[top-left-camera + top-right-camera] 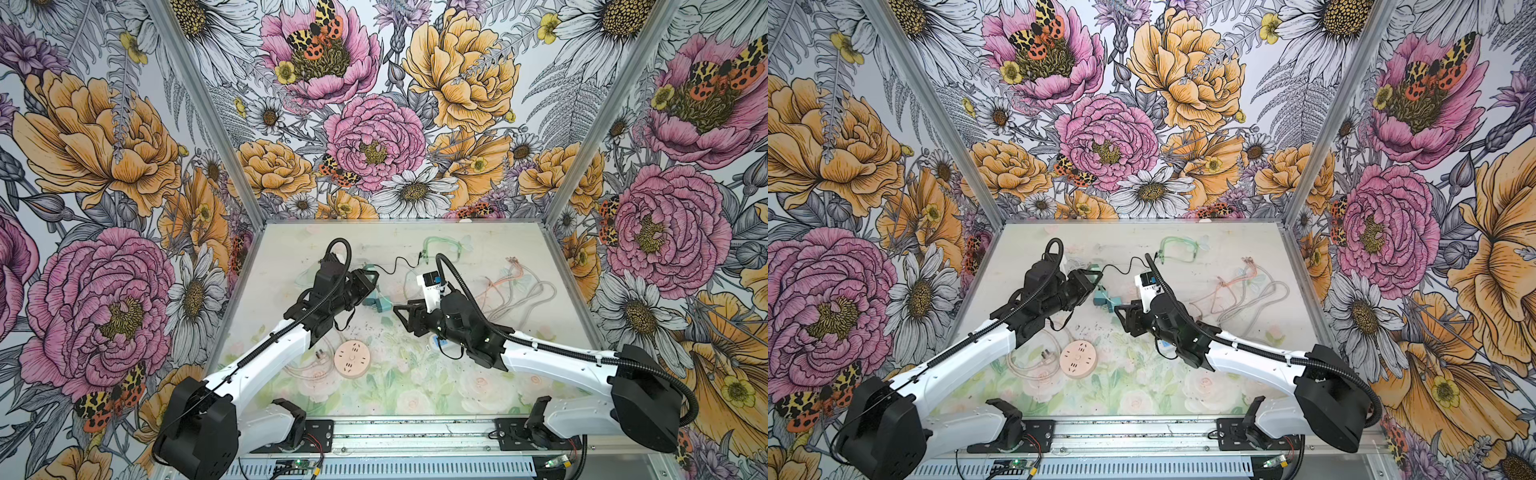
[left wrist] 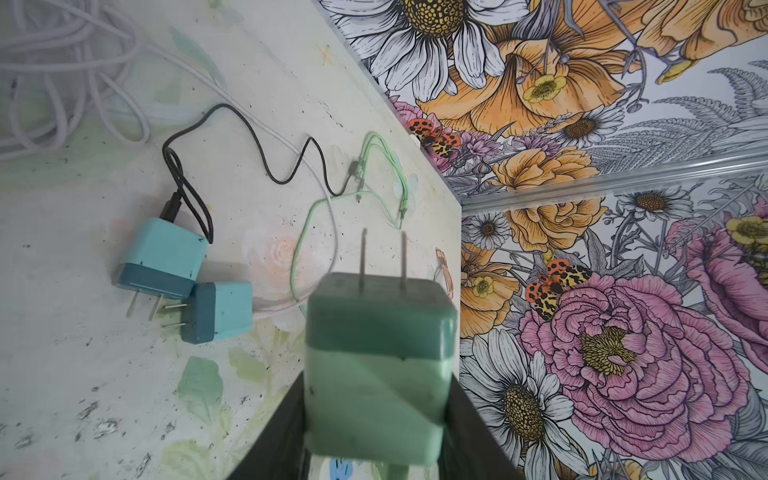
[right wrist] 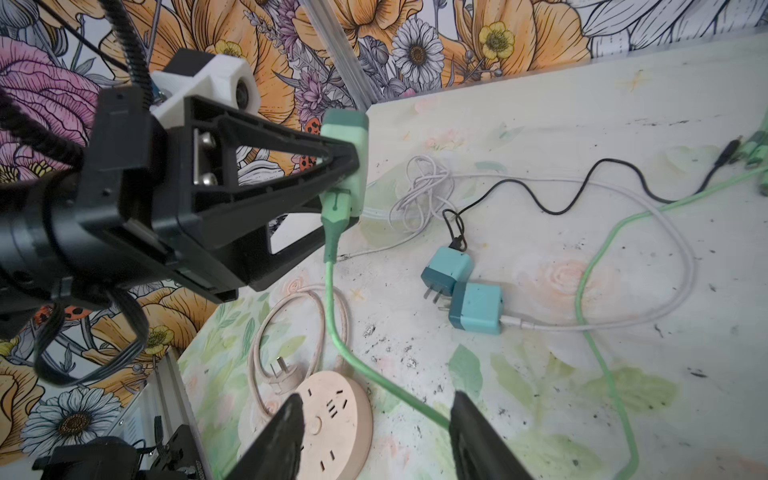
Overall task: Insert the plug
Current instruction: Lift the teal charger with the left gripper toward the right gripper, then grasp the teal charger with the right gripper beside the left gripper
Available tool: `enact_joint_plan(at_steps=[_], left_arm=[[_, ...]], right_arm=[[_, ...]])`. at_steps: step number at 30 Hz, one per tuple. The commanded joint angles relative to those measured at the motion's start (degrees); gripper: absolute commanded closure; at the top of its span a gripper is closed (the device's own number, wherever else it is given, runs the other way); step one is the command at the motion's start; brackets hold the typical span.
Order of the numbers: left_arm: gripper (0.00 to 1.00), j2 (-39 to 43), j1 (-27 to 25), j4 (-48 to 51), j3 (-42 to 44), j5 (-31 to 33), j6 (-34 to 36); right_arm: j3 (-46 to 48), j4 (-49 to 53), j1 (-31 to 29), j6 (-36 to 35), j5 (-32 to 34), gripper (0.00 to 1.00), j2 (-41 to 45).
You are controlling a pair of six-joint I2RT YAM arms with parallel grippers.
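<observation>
My left gripper (image 2: pixel 376 415) is shut on a green plug (image 2: pixel 376 353), a square charger block. Its two flat prongs (image 2: pixel 382 257) point away from the gripper, above the table. In the right wrist view the same plug (image 3: pixel 347 158) sits in the black fingers, and its green cable (image 3: pixel 332 299) hangs down to the table. A round pink socket (image 3: pixel 336 419) lies flat at the front left, seen in both top views (image 1: pixel 352 358) (image 1: pixel 1078 358). My right gripper (image 3: pixel 374 432) stands open near the blue chargers. The green cable runs between its fingers (image 3: pixel 473 436).
Two blue chargers (image 1: pixel 378 303) (image 3: pixel 461 291) lie side by side mid-table, with a black cable (image 3: pixel 582 187) and a white cable (image 3: pixel 419 187). The socket's own pink lead and plug (image 3: pixel 282 374) coil beside it. Orange and clear cables (image 1: pixel 515 274) lie at the right; flowered walls enclose the table.
</observation>
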State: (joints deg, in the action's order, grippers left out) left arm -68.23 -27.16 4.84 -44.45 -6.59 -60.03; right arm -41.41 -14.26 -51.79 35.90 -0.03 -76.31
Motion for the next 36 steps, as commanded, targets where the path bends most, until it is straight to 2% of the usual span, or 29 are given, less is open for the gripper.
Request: enact_joint_plan(at_steps=[1,14,36], left_arm=[[0.71,0.3,-0.4,-3.3,0.5,0.4,-1.4],[0.72,1.2,-1.3,-3.8,1.2,-2.6,-3.6],[0.73,4.5,-4.1,-8.1,5.7,-3.4,-8.8]], right_arm=[[-1.3,-4.8,-0.6,-2.0,2.2,0.41,-1.1],[-2.4,-15.9,-1.8,-5.3,7.0,0.35,-6.9],[-6.4,-23.5,-2.4,-5.7,10.5,0.34,-16.4]])
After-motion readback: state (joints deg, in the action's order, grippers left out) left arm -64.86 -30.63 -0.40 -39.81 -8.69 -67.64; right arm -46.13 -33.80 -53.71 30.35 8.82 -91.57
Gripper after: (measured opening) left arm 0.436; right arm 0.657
